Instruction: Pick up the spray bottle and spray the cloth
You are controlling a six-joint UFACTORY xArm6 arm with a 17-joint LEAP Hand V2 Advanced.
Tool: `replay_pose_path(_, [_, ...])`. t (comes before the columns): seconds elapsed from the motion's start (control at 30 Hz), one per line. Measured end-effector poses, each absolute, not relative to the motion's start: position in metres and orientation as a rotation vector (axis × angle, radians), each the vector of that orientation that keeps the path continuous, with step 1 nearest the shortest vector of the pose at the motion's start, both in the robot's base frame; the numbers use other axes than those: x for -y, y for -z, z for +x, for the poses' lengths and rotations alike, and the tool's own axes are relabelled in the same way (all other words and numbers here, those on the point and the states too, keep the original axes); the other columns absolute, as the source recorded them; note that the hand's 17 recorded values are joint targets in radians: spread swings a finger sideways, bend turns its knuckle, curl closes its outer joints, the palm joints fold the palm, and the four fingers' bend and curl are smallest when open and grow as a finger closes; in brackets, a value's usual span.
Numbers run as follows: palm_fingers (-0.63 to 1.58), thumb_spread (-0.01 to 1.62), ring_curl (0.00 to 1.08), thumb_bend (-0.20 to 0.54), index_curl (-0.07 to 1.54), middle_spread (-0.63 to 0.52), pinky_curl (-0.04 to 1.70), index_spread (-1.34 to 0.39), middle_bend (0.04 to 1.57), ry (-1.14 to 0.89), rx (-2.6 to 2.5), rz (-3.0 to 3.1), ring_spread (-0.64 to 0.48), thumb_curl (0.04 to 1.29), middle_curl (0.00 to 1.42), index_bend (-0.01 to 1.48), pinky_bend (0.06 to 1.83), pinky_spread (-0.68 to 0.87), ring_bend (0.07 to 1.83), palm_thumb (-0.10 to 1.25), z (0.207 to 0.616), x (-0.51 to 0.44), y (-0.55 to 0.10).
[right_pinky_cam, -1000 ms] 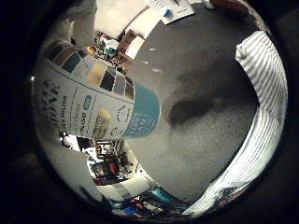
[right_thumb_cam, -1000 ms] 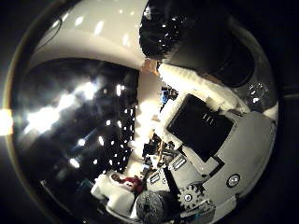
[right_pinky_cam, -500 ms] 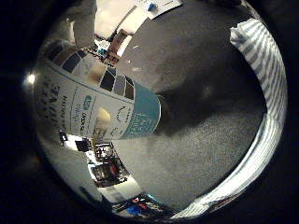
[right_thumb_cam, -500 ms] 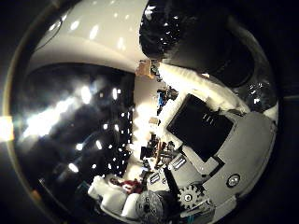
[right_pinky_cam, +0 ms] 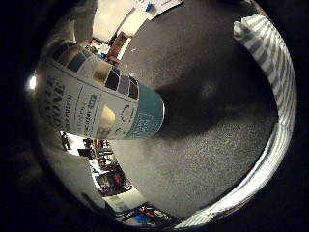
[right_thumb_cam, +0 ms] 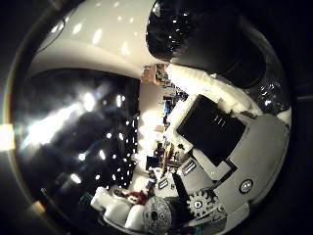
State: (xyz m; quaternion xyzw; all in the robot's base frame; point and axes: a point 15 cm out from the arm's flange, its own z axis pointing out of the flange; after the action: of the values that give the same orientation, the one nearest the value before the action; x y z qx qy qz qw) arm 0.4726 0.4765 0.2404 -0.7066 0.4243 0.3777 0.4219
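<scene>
One spray bottle (right_pinky_cam: 96, 104) close to palm, one striped cloth (right_pinky_cam: 270, 63) on dark worktop (right_pinky_cam: 212, 159), shown only in little-finger view, robot hand (right_thumb_cam: 220, 147) seen only in thumb view, finger state cannot be told

A dark grey, finely speckled tabletop (right_pinky_cam: 212, 159) spreads out underfoot of everything, with a soft dark shadow lying across its middle. Beyond its far edge the room is brightly lit and crowded with cluttered shelving and furniture (right_pinky_cam: 108, 176), too small to make out piece by piece. White sheets of paper (right_pinky_cam: 157, 6) lie at one edge of the tabletop.
</scene>
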Motion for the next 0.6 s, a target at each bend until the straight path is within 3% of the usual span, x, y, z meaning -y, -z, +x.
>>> replay_pose_path(0.17, [0.81,0.92,0.48,-0.028,0.59,-0.15,0.78,-0.33,0.93,-0.949,-1.049,-1.795,-0.18,0.61,0.5,0.48,0.93,-0.44,1.27,0.84,0.47,-0.472,-0.238])
replay_pose_path(0.27, [0.48,0.98,0.46,-0.027,0.57,-0.17,0.77,-0.4,0.84,-0.947,-1.031,-1.843,-0.18,0.57,0.48,0.4,0.83,-0.38,1.18,0.81,0.465,-0.469,-0.235])
replay_pose_path(0.37, [0.14,1.04,0.41,-0.025,0.56,-0.13,0.76,-0.43,0.61,-0.95,-1.007,-1.885,-0.14,0.53,0.41,0.46,0.72,-0.19,1.01,0.79,0.458,-0.466,-0.236])
replay_pose_path(0.5, [0.02,1.04,0.32,-0.027,0.48,-0.05,0.67,-0.43,0.44,-0.939,-1.001,-1.885,-0.04,0.48,0.35,0.39,0.63,0.14,0.78,0.76,0.46,-0.463,-0.242])
replay_pose_path(0.6, [-0.01,1.03,0.27,-0.027,0.43,0.0,0.58,-0.41,0.35,-0.918,-0.996,-1.887,0.02,0.45,0.33,0.32,0.57,0.28,0.65,0.74,0.465,-0.456,-0.251])
